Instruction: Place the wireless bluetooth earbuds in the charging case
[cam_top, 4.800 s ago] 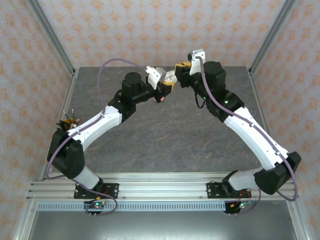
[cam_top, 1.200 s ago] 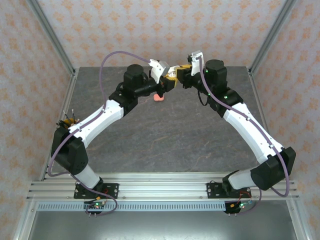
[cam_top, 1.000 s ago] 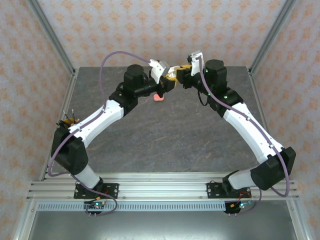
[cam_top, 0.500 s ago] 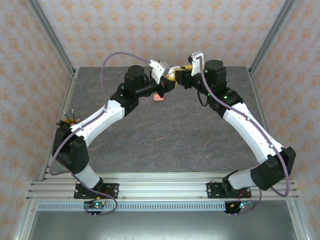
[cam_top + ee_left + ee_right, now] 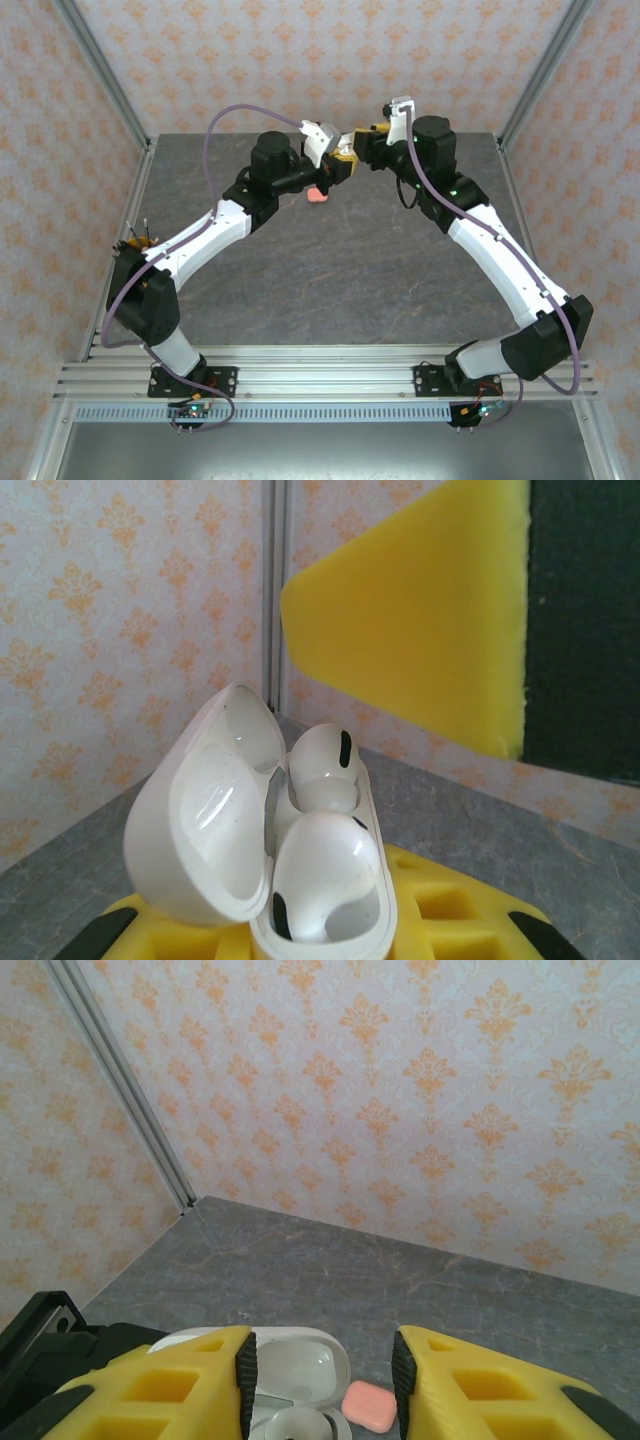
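Note:
In the left wrist view the white charging case stands open, lid tipped back to the left. My left gripper is shut on its base. Two white earbuds sit in its wells, one at the back and one at the front. A yellow finger of my right gripper hangs just above them. In the right wrist view my right gripper is open over the case, touching nothing. From above, the left gripper and the right gripper meet at the table's far middle.
A closed coral-pink case lies on the grey table just under the two grippers, also seen between the right fingers. Patterned walls and metal corner posts close in the back and sides.
My right gripper has opened and drawn back a little from the case. The left gripper holds the open case in the same place.

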